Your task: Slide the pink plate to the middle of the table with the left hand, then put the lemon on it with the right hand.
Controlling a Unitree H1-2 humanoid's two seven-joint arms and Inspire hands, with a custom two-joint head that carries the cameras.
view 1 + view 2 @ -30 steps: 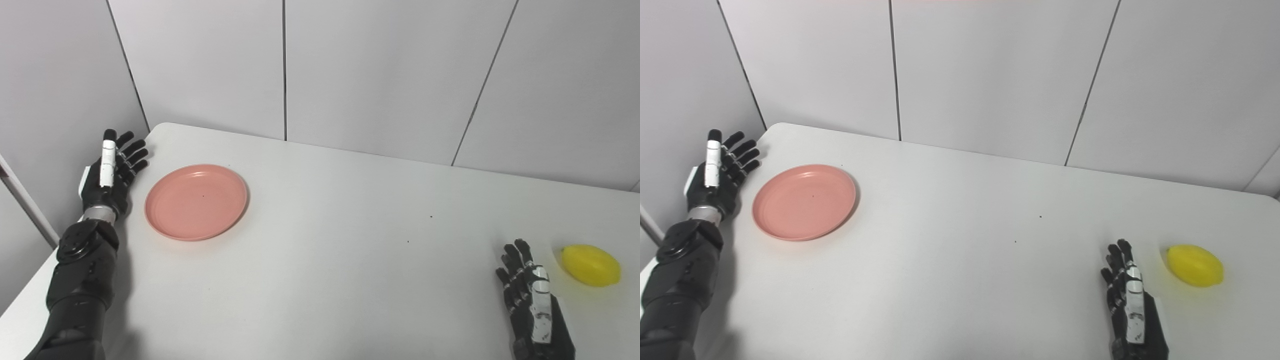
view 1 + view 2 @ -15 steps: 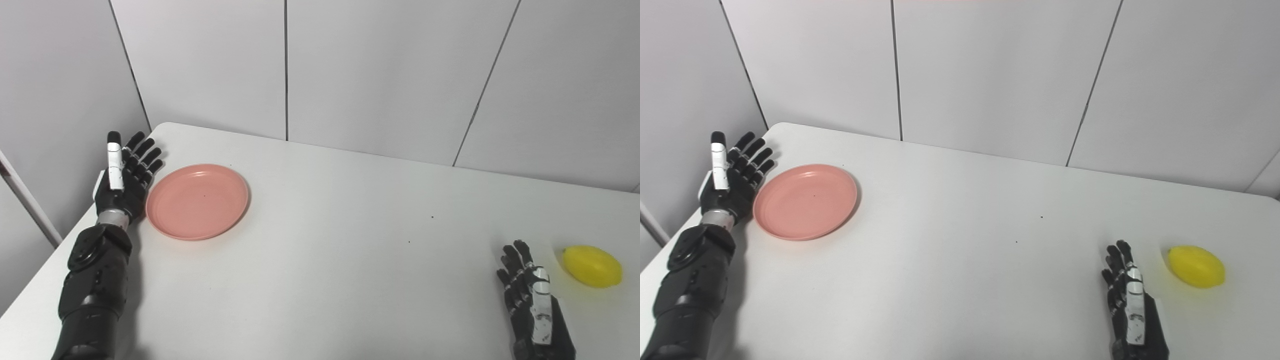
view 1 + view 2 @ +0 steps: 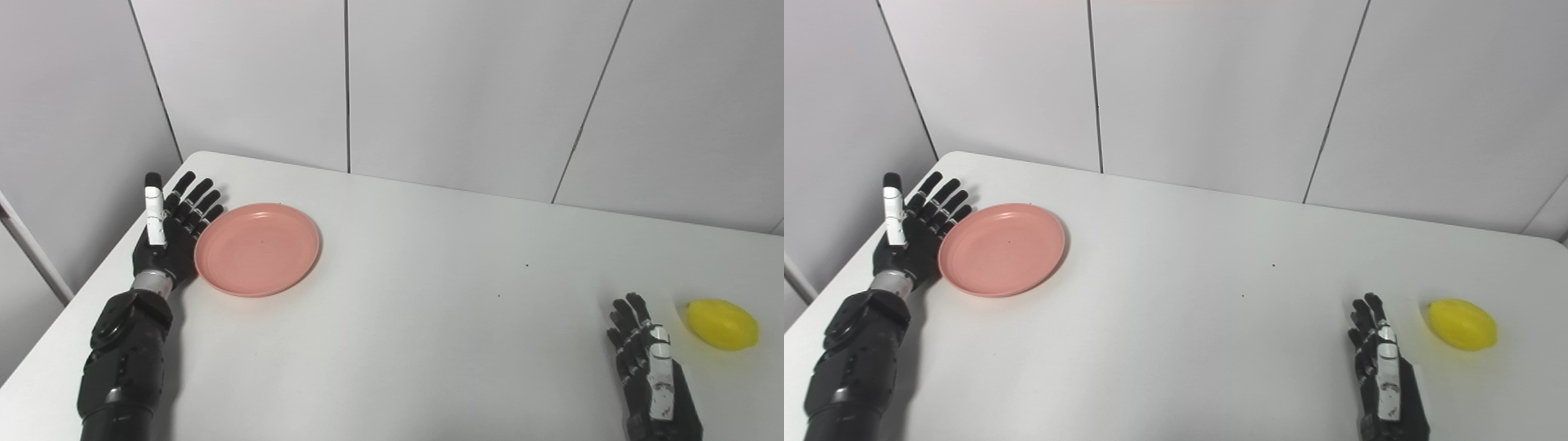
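At left of the frame the left hand, fingers spread, presses its edge against the pink plate; at lower right the right hand, fingers apart and holding nothing, rests near the lemon.

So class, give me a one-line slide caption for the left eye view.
Open left hand against the plate edge, right hand open beside the lemon on the table.

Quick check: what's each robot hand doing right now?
Left robot hand: open, flat against the pink plate's left rim.
Right robot hand: open, holding nothing.
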